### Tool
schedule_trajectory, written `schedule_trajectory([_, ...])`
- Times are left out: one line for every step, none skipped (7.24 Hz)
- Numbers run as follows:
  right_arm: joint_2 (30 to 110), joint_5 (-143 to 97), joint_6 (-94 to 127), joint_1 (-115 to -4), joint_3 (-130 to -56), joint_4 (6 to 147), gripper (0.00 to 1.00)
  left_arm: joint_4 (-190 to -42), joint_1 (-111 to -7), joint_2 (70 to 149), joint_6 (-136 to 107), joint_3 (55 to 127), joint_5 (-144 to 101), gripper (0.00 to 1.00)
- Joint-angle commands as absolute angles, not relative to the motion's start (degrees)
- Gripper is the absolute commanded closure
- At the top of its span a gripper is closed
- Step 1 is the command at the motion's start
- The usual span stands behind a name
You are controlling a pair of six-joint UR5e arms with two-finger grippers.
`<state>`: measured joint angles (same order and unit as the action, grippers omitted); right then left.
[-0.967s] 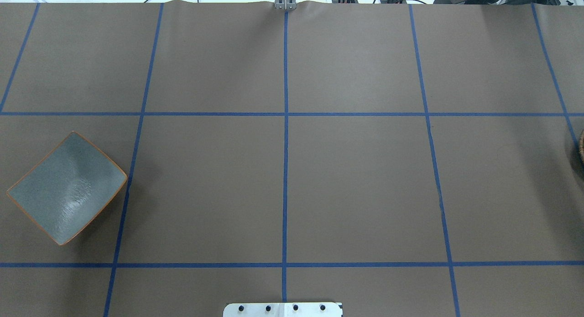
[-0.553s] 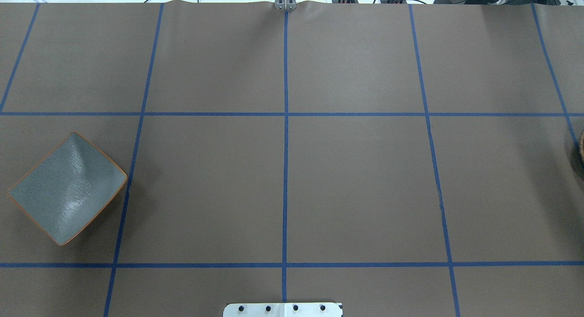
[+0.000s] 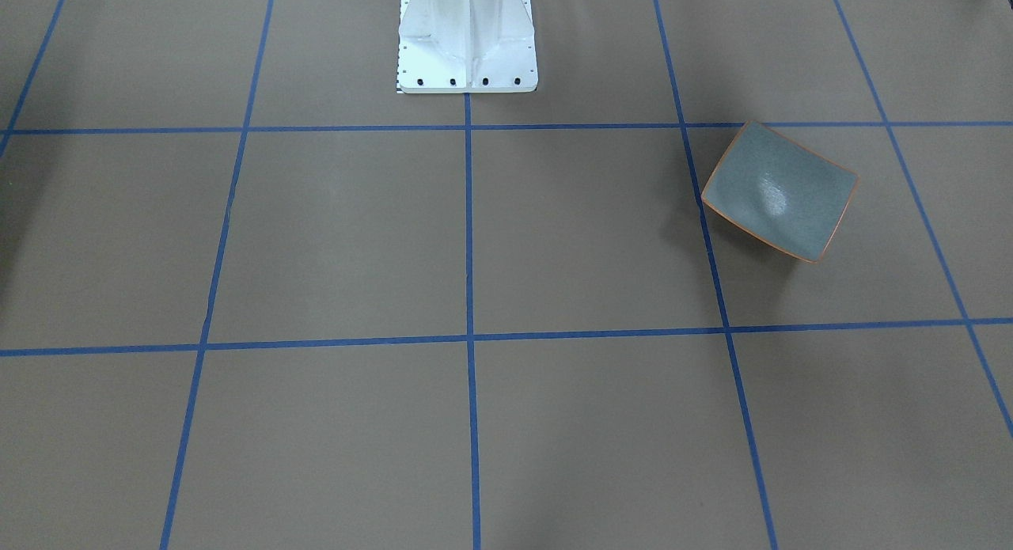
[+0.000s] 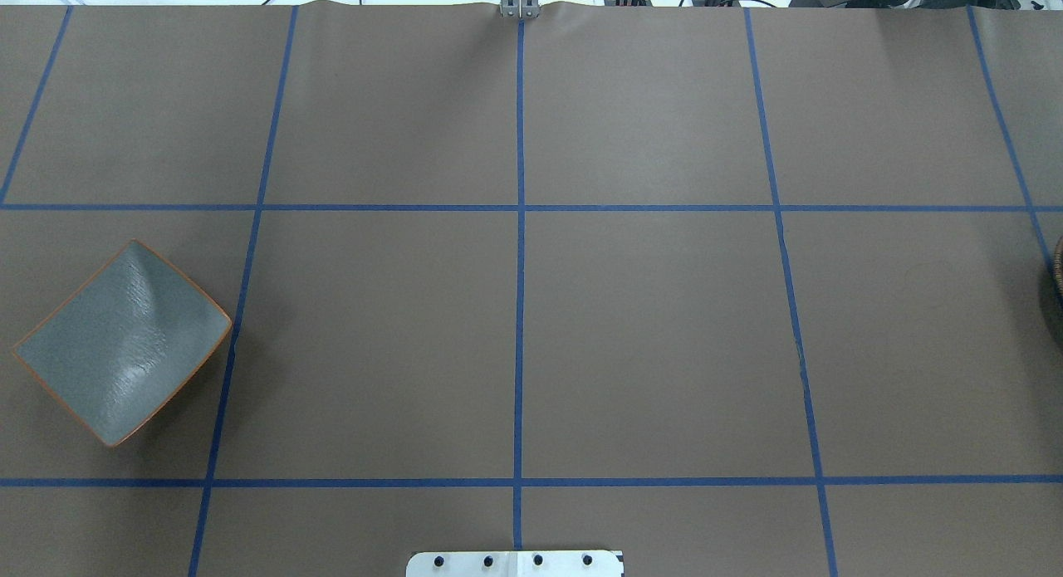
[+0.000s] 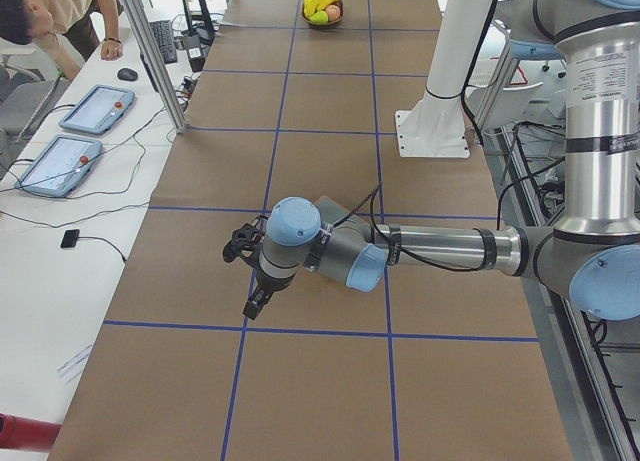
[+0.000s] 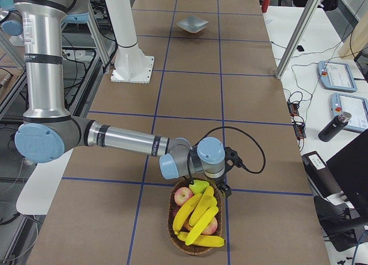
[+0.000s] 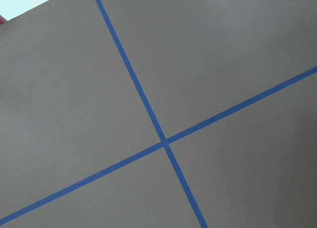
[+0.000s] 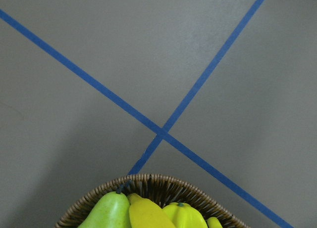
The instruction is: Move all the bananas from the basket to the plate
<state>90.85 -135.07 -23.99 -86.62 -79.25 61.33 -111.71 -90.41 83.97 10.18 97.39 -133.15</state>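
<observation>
Nothing on the table had shifted since the earlier overhead frames; only the sheen on the plate (image 4: pixel 124 344) looked different from a second before. We saw the plate empty on the robot's left side of the brown table (image 4: pixel 648 328), turned like a diamond, its corner just beside a line of blue tape (image 4: pixel 241 303). At the far right end stood the wicker basket (image 6: pixel 195 249), barely a sliver at the overhead view's edge. All four bananas (image 6: pixel 198 216) lay piled in it, along with a green pear (image 6: pixel 198 186) and two red apples (image 6: pixel 183 195). The right gripper (image 6: pixel 223 190) hung at the basket's rim on the side toward the plate, and its wrist camera looked down on the rim, the pear and the banana ends. The left gripper (image 5: pixel 252 307) hung well above bare table near a tape crossing. Each gripper showed in a side view only, so we could not tell whether the fingers were spread or pressed together. A person (image 5: pixel 40 11) leaned in beside the far end of the table.
</observation>
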Motion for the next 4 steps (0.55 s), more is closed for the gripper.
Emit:
schedule_trajectory([90.62, -140.44, -24.61, -84.82, -75.76, 59.94, 0.01, -111.71, -90.44, 83.94, 10.2, 97.38, -133.15, 0.0])
schedule_trajectory([90.7, -140.19, -28.18, -84.73, -75.5, 60.29, 0.01, -111.71, -90.35, 83.94, 10.2, 97.47, -133.15, 0.0])
schedule_trajectory([90.09, -140.1, -30.56, -83.77, -73.84, 60.38, 0.01, -111.71, -90.35, 83.94, 10.2, 97.56, -133.15, 0.0])
schedule_trajectory([89.04, -140.1, -30.59, -83.15, -72.96, 60.38, 0.01, -111.71, -90.44, 83.94, 10.28, 97.47, -133.15, 0.0])
